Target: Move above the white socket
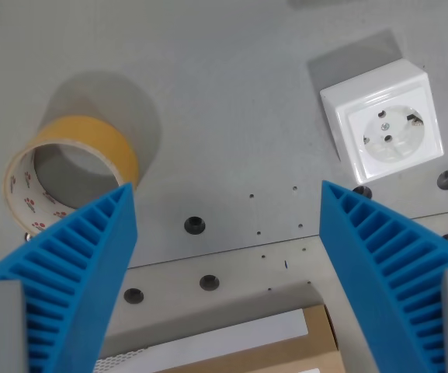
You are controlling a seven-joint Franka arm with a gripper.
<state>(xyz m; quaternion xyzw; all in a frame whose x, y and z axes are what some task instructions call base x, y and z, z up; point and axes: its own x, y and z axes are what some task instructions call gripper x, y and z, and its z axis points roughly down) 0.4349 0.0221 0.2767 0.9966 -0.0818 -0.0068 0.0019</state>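
You have the white socket at about 2 o'clock in the wrist view, upper right. It is a square, glossy white block lying on the bench, turned a little so its corners sit off the frame's axes. Its face carries a round recess with two pin holes, a small centre screw and a dark contact clip at the recess edge. It throws a soft shadow up and toward the wrist view's left.

The bench is flat matte grey, made of plates with a seam running across the lower half of the view. Several dark round bolt holes and fine pinprick holes dot it. A roll of tape stands at 9 o'clock, tan outside, with a white inner core printed in small red marks. A brown cardboard box with a white label pokes in at 6 o'clock.

Your claw hangs above the bench with its two blue ribbed fingers spread wide, nothing between them. The left fingertip overlaps the tape roll's edge in the view. The right fingertip sits just below the socket, at its lower-left corner; the socket lies beyond the gap, toward 2 o'clock.
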